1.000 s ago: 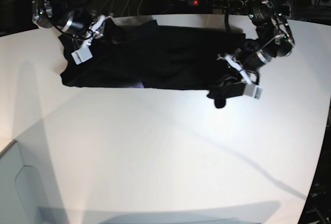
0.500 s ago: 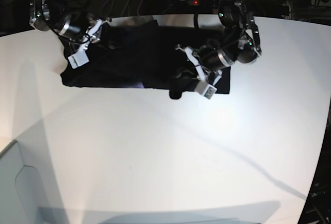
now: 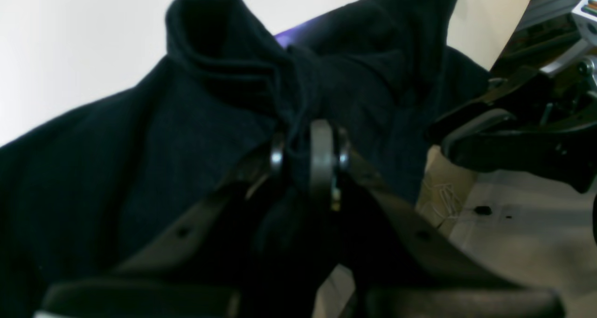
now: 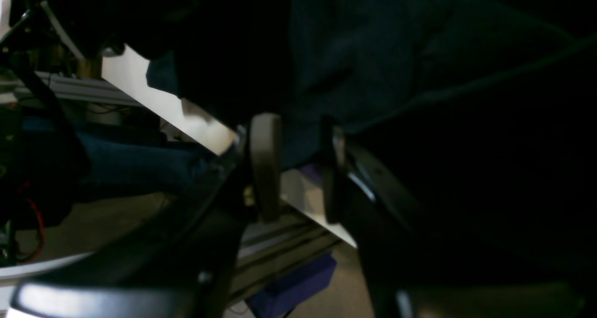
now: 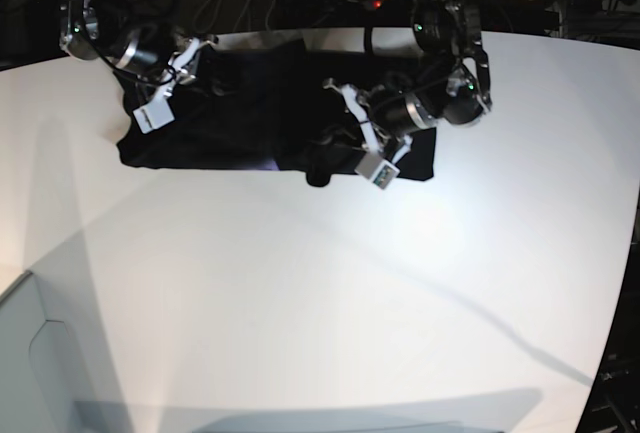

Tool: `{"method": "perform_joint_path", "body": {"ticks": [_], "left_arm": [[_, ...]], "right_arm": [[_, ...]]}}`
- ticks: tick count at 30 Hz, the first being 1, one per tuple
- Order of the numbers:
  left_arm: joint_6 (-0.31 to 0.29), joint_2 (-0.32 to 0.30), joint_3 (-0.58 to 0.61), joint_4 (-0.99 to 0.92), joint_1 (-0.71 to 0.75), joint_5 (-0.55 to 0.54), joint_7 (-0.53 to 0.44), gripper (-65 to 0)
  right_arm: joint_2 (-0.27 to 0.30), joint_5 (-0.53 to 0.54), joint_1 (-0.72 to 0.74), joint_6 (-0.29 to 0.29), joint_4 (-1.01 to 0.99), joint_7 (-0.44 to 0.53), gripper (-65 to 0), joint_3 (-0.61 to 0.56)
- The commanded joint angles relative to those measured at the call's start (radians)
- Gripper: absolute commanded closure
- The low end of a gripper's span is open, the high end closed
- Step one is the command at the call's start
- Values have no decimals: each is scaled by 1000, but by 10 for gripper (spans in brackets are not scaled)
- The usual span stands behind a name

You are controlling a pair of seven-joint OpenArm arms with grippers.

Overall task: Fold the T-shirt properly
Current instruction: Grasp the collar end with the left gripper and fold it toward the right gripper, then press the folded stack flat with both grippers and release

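Hiding in its own darkness, the shirt (image 5: pixel 260 113) is showing no folds or sleeves clearly, and the right claw (image 4: pixel 294 169) is sitting half in shadow. Its fingers are standing apart with nothing between them; they are not gripping. A white table (image 5: pixel 330 293) is holding the shirt at its far edge, with cables behind. The black shirt is showing a bit of purple. The left claw (image 3: pixel 308 155) is pinching a bunch of shirt.
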Motion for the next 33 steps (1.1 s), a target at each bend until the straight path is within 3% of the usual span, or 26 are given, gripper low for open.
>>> {"method": "perform_joint_path", "body": {"ticks": [1,3,5,12,14,24,29,33], "left_arm": [[-6,1,3,14,-13,-28,-18,0],[-6,-1,3,14,-13,-28,-15,-5],[-6,-1,3,14,-13,-28,-12,-51],[-6,-1,3,12,-12,-31,-7,-396],[-6,-1,3,12,-12,-35,-7,-444],[-6,-1,-6,20,-5,-40,-7,-450],[-6,-2,-8,26,-1,-40,-9,-450],[-6,-19,-8,26,-1,-40,-13,-450]], "right_arm": [[8,24,0,-12,15,12,-159,3],[8,24,0,-12,15,10,-159,3],[8,24,0,-12,15,10,-159,2],[8,24,-4,-12,15,9,-159,2],[8,24,-5,-12,15,9,-159,2],[15,24,1,-12,15,15,-159,6],[31,24,39,-12,18,7,-163,102],[77,24,58,-12,21,6,-165,191]]}}
